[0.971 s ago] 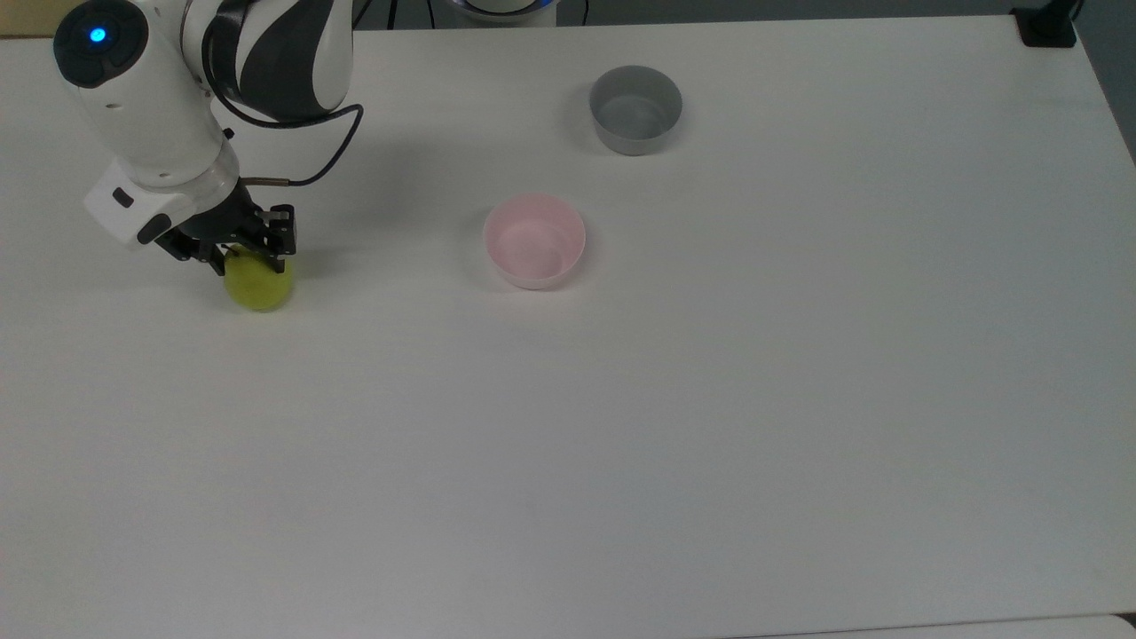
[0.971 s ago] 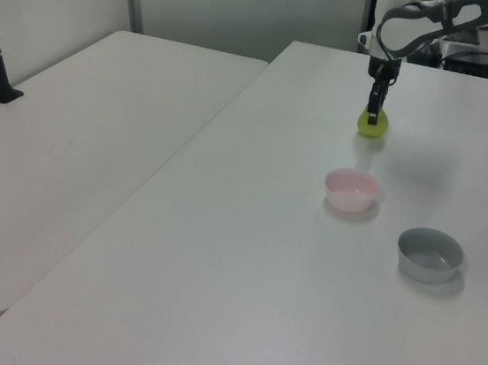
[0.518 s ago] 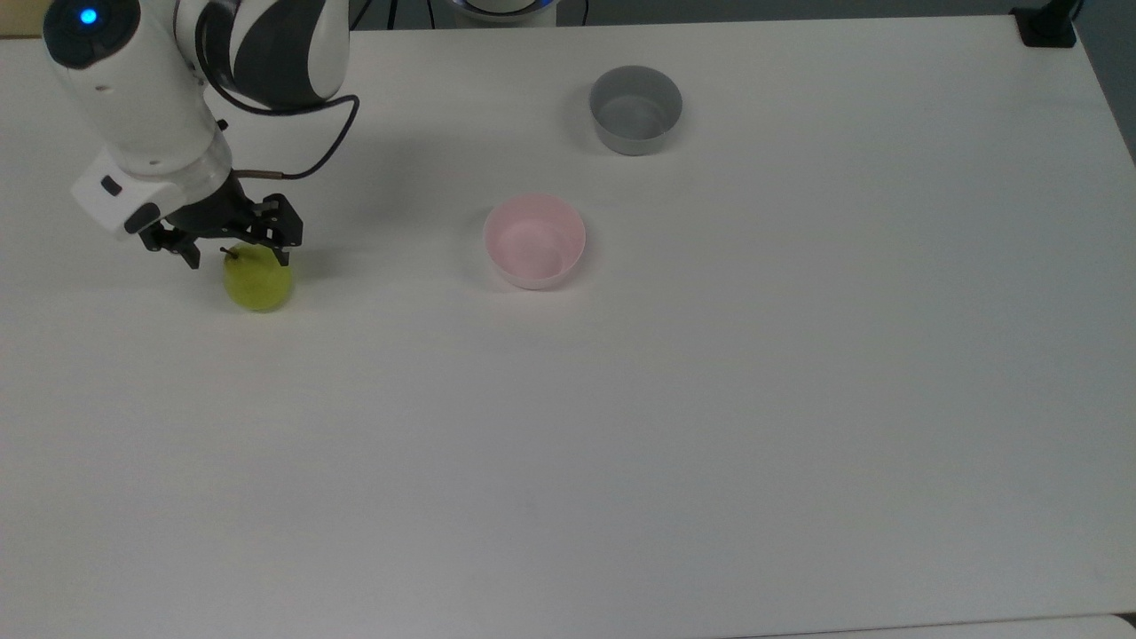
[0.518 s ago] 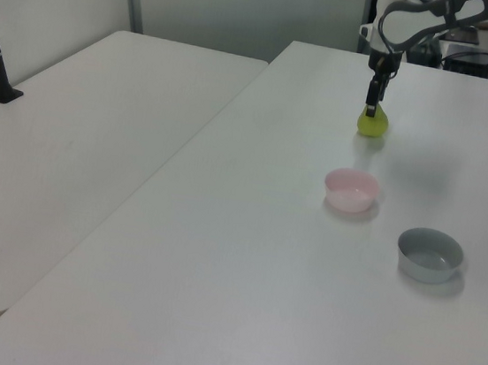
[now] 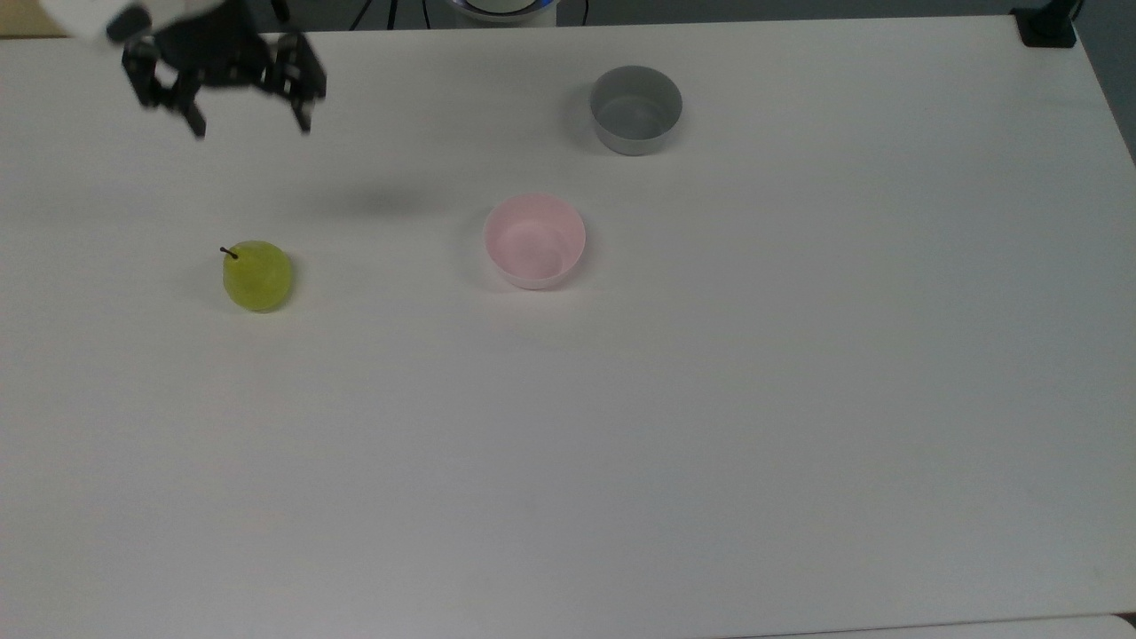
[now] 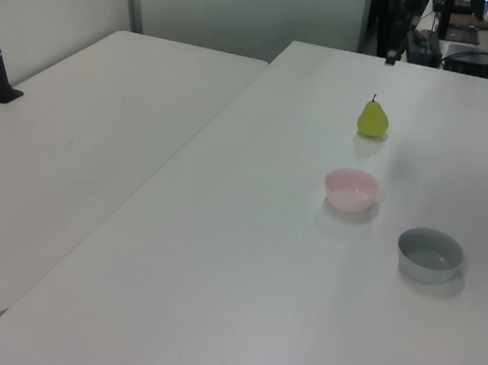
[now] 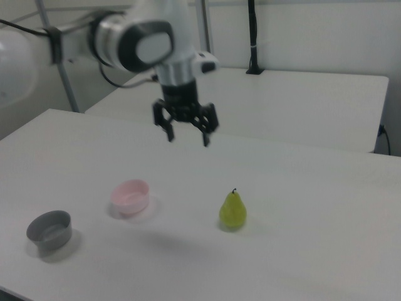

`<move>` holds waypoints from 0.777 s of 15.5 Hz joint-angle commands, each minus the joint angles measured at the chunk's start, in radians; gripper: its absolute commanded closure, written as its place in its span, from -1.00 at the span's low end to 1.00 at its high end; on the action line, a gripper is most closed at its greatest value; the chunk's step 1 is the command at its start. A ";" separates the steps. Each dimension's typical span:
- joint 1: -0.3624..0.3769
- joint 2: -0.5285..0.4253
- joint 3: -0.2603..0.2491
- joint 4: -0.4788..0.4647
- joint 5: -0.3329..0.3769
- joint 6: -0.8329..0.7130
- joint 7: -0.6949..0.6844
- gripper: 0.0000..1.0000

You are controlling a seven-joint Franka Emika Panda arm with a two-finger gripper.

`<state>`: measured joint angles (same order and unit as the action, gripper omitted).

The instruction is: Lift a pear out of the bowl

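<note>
Black fingers spread wide and gripping nothing, the gripper (image 5: 251, 124) of the white Franka arm (image 7: 150, 41) hangs in the air above the table (image 5: 710, 426), seen near the top view's upper left corner. In the right view the same gripper (image 7: 187, 138) points straight down, with clear air between its tips and the tabletop.

Below it and well apart from it, the pear (image 5: 256, 276) stands upright on the bare table (its short dark stem points up and slightly toward the top view's left). The right view shows the pear (image 7: 232, 211) resting on its broad base, narrow end up, lower in the picture than the gripper and a little toward the right view's right. In the left view the pear (image 6: 373, 118) sits far back on the table.

The pink bowl (image 5: 534, 241) lies well to the top view's right of the pear, with nothing inside it. The right view places the bowl (image 7: 131, 195) to the right view's left of the fruit, and the left view has it (image 6: 351, 189) nearer the camera than the pear.

Farther out again, a grey bowl (image 5: 635, 108) sits toward the top view's upper middle, apart from the pink one; it also appears in the left view (image 6: 430, 254) and the right view (image 7: 49, 231)
</note>
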<state>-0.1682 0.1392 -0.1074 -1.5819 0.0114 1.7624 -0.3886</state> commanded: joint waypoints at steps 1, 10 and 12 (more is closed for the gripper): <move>0.070 -0.177 -0.009 -0.046 0.009 -0.173 0.019 -1.00; 0.188 -0.185 -0.002 -0.055 0.009 -0.121 0.206 -1.00; 0.185 -0.161 0.000 -0.050 0.009 -0.080 0.209 -1.00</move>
<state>0.0159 -0.0337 -0.1046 -1.6160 0.0115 1.6222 -0.1967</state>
